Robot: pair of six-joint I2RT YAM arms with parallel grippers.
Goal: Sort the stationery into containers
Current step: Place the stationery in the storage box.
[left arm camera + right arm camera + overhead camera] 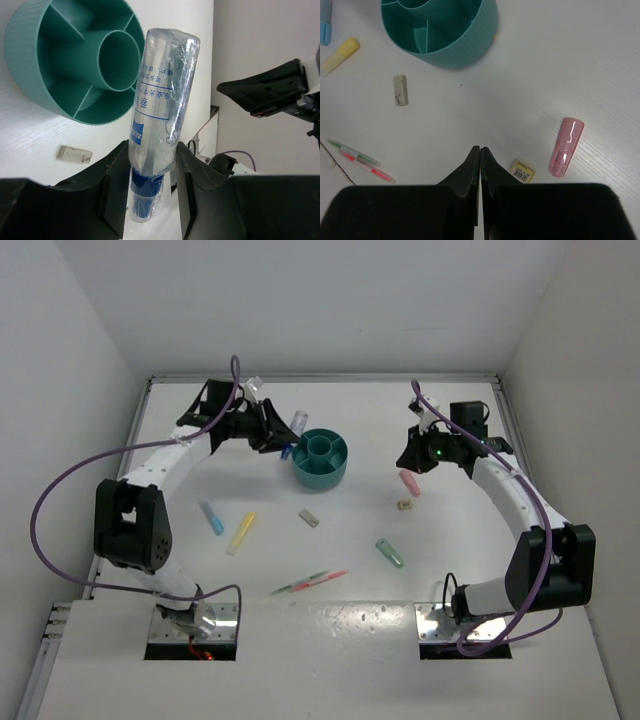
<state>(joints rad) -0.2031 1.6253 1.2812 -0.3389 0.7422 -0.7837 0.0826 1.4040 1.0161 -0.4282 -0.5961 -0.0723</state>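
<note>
My left gripper [152, 167] [283, 440] is shut on a small clear bottle [162, 95] [297, 424] with a blue cap and a plastic wrap, held beside the left rim of the teal bowl [322, 476] [27, 65]. My right gripper [480, 150] [410, 463] is shut on nothing above the table. Just ahead of it lie a pink marker [566, 147] [409, 483] and a small yellow eraser with a barcode [523, 170] [404, 505]. The bowl's compartments look empty in the left wrist view.
On the table lie a blue marker [211, 517], a yellow marker [241, 533], a beige eraser [309, 518] [400, 90], a green marker [389, 553] and two thin pens [310, 582] [360, 159]. White walls bound the table.
</note>
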